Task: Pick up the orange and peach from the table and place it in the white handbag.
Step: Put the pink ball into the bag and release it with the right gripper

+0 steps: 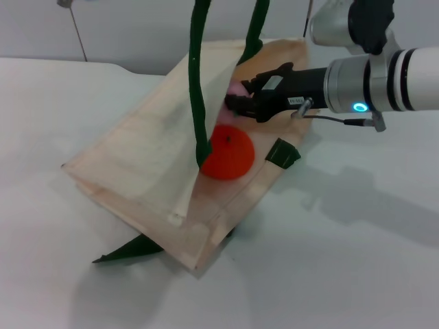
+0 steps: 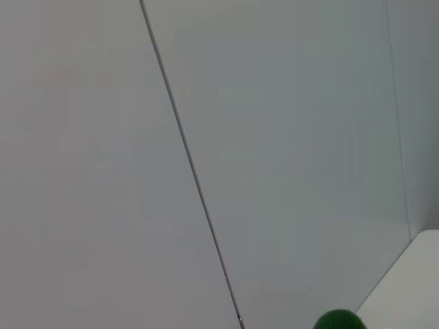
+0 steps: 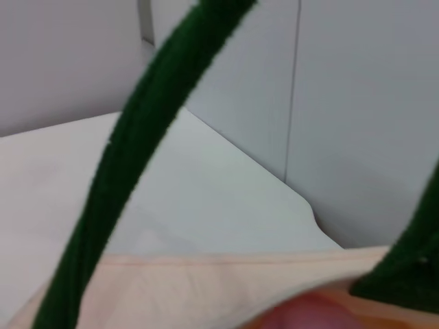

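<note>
The white handbag is held open on the table, its green handle drawn upward. The orange is seen inside the bag's mouth. The right gripper is reached into the far opening, closed on the peach. The left gripper is out of sight.

White table before a plain pale grey panelled wall.
</note>
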You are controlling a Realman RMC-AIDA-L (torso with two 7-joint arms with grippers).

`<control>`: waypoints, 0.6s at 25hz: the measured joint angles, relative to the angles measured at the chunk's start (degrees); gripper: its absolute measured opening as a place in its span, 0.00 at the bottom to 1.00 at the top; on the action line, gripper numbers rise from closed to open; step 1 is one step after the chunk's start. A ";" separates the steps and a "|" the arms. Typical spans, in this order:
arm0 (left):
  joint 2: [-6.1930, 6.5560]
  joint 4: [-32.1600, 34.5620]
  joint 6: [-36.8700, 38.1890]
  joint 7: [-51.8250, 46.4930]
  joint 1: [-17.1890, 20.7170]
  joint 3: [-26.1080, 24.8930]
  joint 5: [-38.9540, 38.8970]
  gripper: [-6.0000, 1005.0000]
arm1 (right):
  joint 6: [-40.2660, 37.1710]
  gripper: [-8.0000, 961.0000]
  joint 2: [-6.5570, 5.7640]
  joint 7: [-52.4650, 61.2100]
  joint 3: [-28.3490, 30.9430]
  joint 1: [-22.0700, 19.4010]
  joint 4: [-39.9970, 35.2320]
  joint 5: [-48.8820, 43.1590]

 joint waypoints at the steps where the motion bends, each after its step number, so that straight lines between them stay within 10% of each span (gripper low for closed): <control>1: 0.00 0.00 0.03 0.00 0.00 0.13 0.00 0.16 | -0.14 0.35 0.00 -0.79 -0.18 0.04 0.22 0.72; 15: 0.00 0.79 0.12 0.00 -0.07 0.84 -0.08 0.16 | 0.78 0.38 0.00 -1.37 -0.89 2.73 4.00 1.57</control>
